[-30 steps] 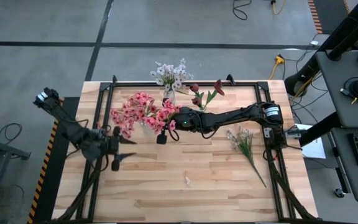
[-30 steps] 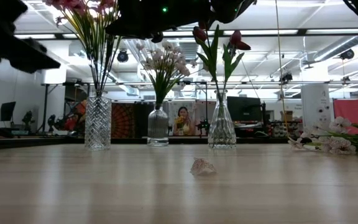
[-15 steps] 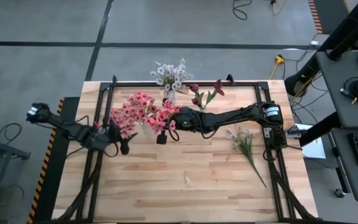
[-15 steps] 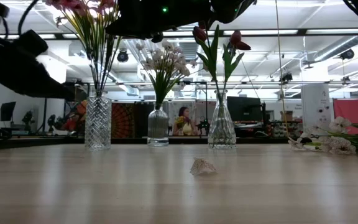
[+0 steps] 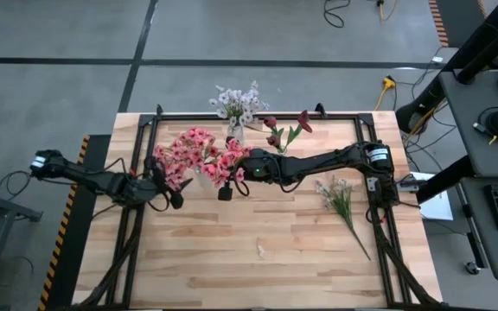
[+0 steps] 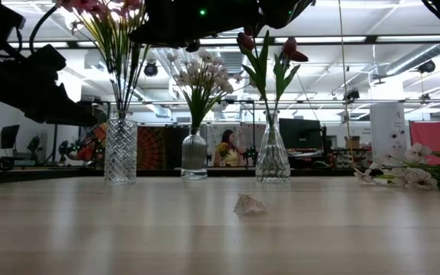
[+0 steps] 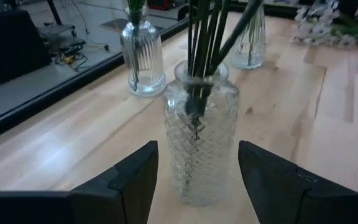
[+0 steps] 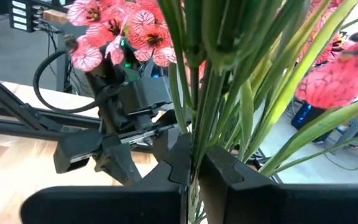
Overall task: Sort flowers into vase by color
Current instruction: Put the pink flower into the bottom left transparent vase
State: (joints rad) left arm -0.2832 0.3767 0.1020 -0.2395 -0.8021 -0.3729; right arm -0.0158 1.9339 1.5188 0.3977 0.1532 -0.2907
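Observation:
A cut-glass vase [image 7: 200, 142] holds pink flowers [image 5: 195, 154] at the table's far left. My left gripper [image 7: 197, 177] is open, level beside that vase on its left side. Its fingers are still short of the vase. My right gripper [image 8: 192, 167] reaches in from the table's right and is shut on the pink flowers' stems above the vase mouth. A ribbed vase [image 6: 194, 155] holds white blossoms [image 5: 239, 102]. A fluted vase [image 6: 272, 157] holds dark red blooms [image 5: 285, 130]. One white-lilac stem [image 5: 341, 204] lies on the table at the right. My right gripper pinches the bunch of green stems [image 8: 199, 134] of the pink flowers between its two fingers, below the blossoms and above the vase mouth. The fingers come level from the table's right and lie across the stems. The stems stand upright, their lower ends in the cut-glass vase.
The three vases stand in a row near the table's far edge. A small pale scrap [image 5: 260, 250] lies on the wood near the middle. A black frame rail [image 5: 258, 117] runs round the table. A person [image 6: 224, 147] shows in the room behind.
My left gripper has swung from the table's left side toward the far edge and sunk a little, coming up beside the cut-glass vase. The vases and flowers stand as before.

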